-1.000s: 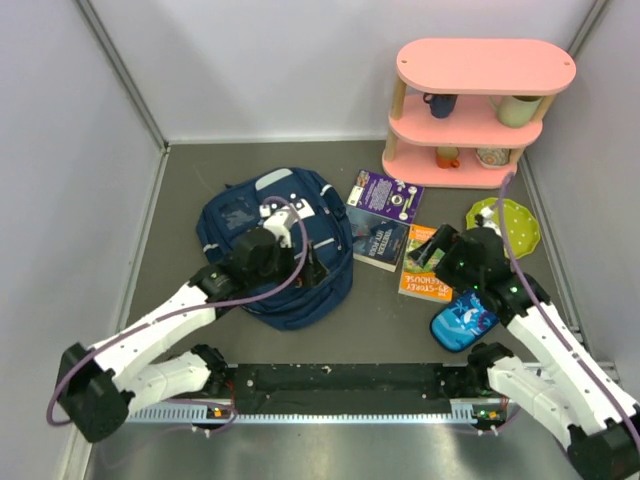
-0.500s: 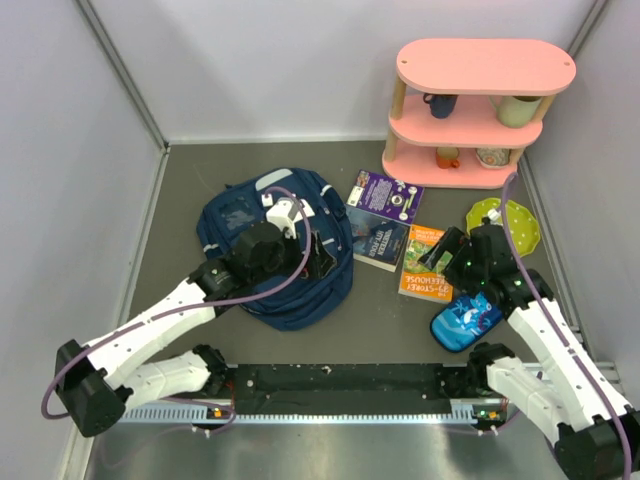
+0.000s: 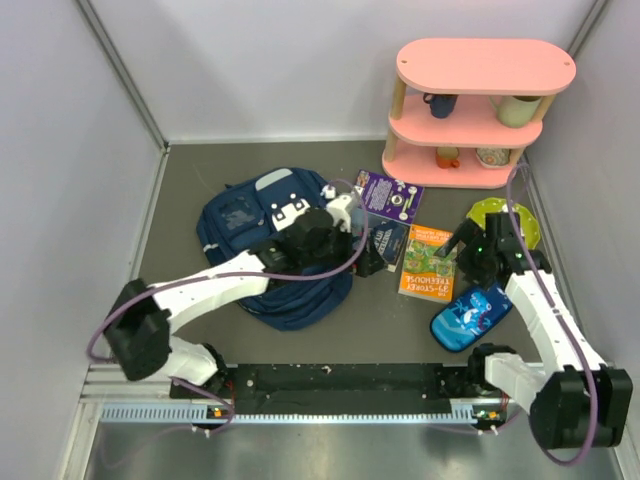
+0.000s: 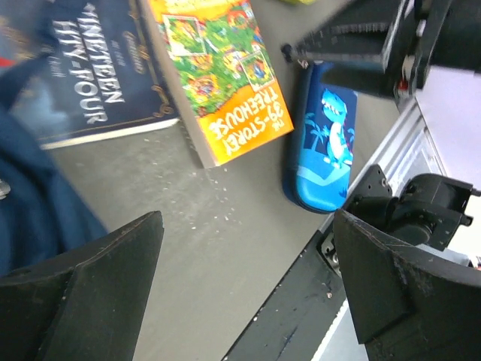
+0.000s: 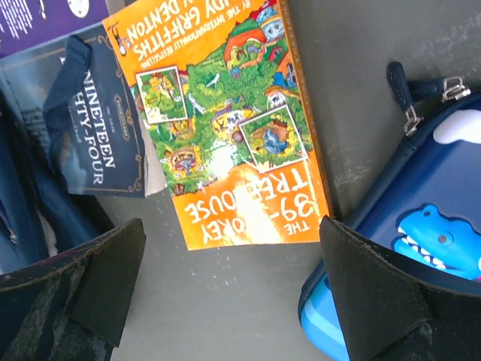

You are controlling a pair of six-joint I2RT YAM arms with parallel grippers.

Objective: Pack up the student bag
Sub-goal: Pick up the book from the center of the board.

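The student bag, a navy backpack with white trims, lies left of centre; a fold of it shows in the left wrist view. My left gripper is open and empty, just right of the bag, over the dark navy book. An orange picture book lies beside it. My right gripper hangs open and empty above the orange book's near edge. The blue dinosaur pencil case lies to its right.
A purple book lies behind the navy one. A green plate sits at the right, behind my right arm. A pink shelf with cups stands at the back right. The black rail runs along the near edge.
My left gripper has swung right, from above the bag to over the books. My right gripper has drawn back toward the green plate and opened a little wider.
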